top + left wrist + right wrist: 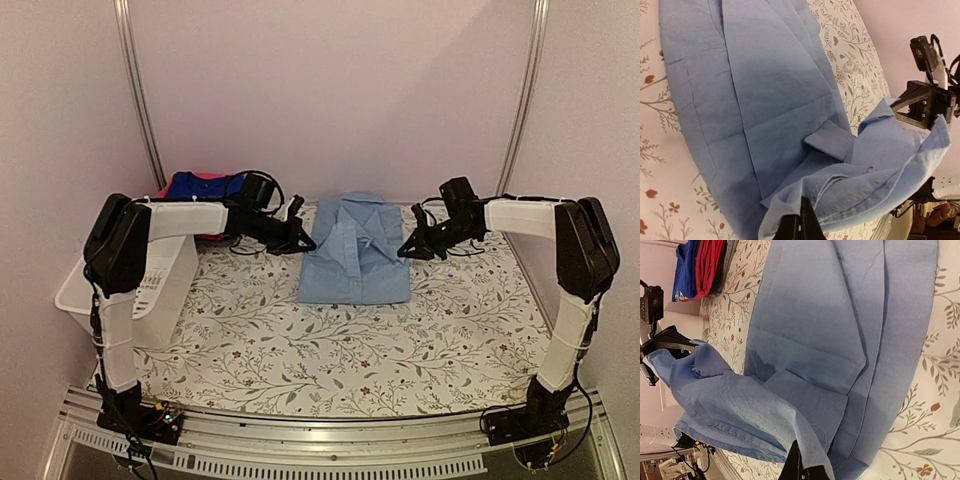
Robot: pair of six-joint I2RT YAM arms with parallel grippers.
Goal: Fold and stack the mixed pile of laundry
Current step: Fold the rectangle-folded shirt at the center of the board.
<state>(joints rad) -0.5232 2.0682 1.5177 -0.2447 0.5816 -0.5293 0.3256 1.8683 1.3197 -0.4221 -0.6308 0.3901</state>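
Table [300,350] with a floral cloth. The pale-blue shirt [355,260] lies mid-table, slightly toward the back, folded into a rectangle with the collar at the far end. The white slotted basket [75,290] sits at the table's left edge, beside the left arm. The rest of the laundry is at back-left, behind the left arm: a folded stack with a royal-blue item [685,270] and a pink-red one [710,262] against it. There is a darker layer next to those, can't tell which garment it is.

Left gripper [298,240] is at the shirt's left edge, jaws closed tight on a pinch of the pale-blue shirt; in its wrist view the cloth runs straight into the fingertips [800,225]. Right gripper [408,250] is at the right edge and also clamped on the shirt fabric. Between the two, one end of the shirt is lifted off the folded body and sags loosely.
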